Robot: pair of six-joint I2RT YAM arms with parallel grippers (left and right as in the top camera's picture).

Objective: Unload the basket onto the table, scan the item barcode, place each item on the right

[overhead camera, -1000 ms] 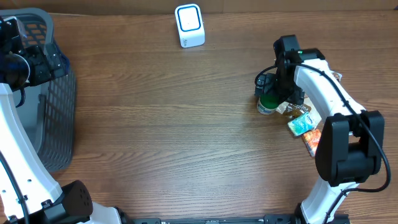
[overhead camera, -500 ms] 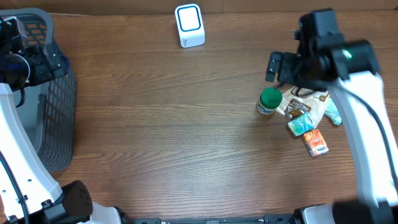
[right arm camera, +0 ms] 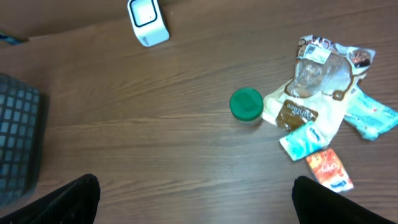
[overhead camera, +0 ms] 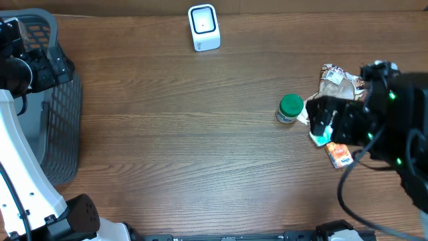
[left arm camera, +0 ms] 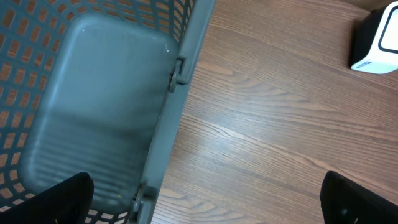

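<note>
Right gripper: jaws spread fully, nothing held, raised high over the worktop. Beneath it, a green-lidded jar stands just beside a cluster of packets. Scanner sits at the far edge. Left gripper: spread wide, empty, above the basket rim.

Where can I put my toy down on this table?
The bare stretch of table between the gray basket and the green-lidded jar, in front of the white scanner, is free. It's crowded beyond the jar, where packets pile up.
</note>
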